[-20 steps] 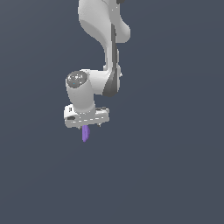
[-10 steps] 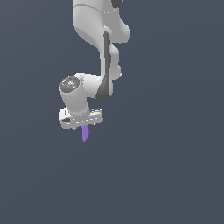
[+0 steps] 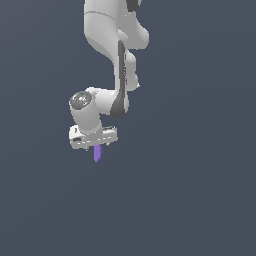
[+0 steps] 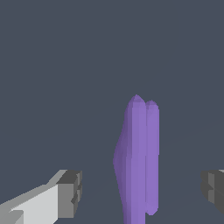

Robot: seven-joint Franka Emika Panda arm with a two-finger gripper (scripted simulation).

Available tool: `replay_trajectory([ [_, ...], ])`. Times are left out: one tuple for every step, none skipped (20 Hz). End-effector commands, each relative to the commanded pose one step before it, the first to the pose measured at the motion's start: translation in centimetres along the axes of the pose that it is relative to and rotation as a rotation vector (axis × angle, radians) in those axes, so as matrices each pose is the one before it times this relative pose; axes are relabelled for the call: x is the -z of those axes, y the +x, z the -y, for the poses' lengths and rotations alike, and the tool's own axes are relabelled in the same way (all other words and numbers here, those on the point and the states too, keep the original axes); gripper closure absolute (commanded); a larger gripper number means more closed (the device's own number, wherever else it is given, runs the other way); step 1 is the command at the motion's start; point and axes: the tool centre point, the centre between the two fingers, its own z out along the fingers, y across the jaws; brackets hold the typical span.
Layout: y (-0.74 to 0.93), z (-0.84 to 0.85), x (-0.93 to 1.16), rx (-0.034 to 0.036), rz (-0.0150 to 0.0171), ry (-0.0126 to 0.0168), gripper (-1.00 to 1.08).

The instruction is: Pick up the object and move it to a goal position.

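The object (image 4: 136,162) is a small purple, narrow piece with a pointed end. In the wrist view it lies between my two fingers, with clear gaps on both sides. The left fingertip (image 4: 70,192) and the right fingertip (image 4: 213,187) stand far apart and neither touches it. In the exterior view the object (image 3: 98,154) shows just below the white gripper (image 3: 96,146), partly hidden by the hand. The gripper (image 4: 142,190) is open around the object. I cannot tell how high the fingers are above the floor.
The floor (image 3: 190,200) is plain dark grey with nothing else on it. The white arm (image 3: 107,35) comes down from the top of the exterior view. No goal marker shows.
The arm and hand have shifted slightly to the exterior view's left and a little lower. The purple object has stayed in the same place.
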Motion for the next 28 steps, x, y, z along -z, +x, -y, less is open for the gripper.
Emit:
replay_trajectory([
  [-0.087, 0.033, -1.246, 0.00078, 0.001, 0.00063, -0.92],
  [-0.03, -0.013, -0.545, 0.0, 0.0, 0.0, -0.92],
  [-0.004, 0.023, -0.472, 0.00068, -0.00006, 0.0001, -0.92],
  [-0.014, -0.014, -0.401, 0.0, 0.0, 0.0, -0.92],
  [-0.004, -0.016, -0.328, 0.0, 0.0, 0.0, -0.92],
  [0.026, 0.019, -0.255, 0.00068, -0.00005, 0.00007, -0.92],
  [0.016, -0.019, -0.186, 0.0, 0.0, 0.0, -0.92],
  [0.024, -0.02, -0.119, 0.0, 0.0, 0.0, -0.92],
  [0.024, -0.017, -0.06, 0.0, 0.0, 0.0, -0.92],
  [0.011, -0.007, -0.016, 0.0, 0.0, 0.0, -0.92],
  [0.0, 0.0, 0.0, 0.0, 0.0, 0.0, 1.08],
  [0.0, 0.0, 0.0, 0.0, 0.0, 0.0, 1.08],
  [0.0, 0.0, 0.0, 0.0, 0.0, 0.0, 1.08],
  [0.0, 0.0, 0.0, 0.0, 0.0, 0.0, 1.08],
  [0.0, 0.0, 0.0, 0.0, 0.0, 0.0, 1.08],
  [0.0, 0.0, 0.0, 0.0, 0.0, 0.0, 1.08],
  [0.0, 0.0, 0.0, 0.0, 0.0, 0.0, 1.08],
  [0.0, 0.0, 0.0, 0.0, 0.0, 0.0, 1.08],
  [0.0, 0.0, 0.0, 0.0, 0.0, 0.0, 1.08],
  [0.0, 0.0, 0.0, 0.0, 0.0, 0.0, 1.08],
  [-0.012, 0.0, 0.037, 0.0, 0.0, 0.0, 1.08],
  [0.007, 0.025, 0.025, 0.0, 0.0, 0.0, 1.08],
  [0.021, 0.074, 0.075, 0.0, 0.0, 0.0, 1.08],
  [0.035, 0.123, 0.125, 0.0, 0.0, 0.0, 1.08],
  [0.049, 0.173, 0.176, 0.0, 0.0, 0.0, 1.08],
  [0.063, 0.224, 0.227, 0.0, 0.0, 0.0, 1.08],
  [0.078, 0.275, 0.279, 0.0, 0.0, 0.0, 1.08],
  [0.093, 0.326, 0.332, 0.0, 0.0, 0.0, 1.08],
])
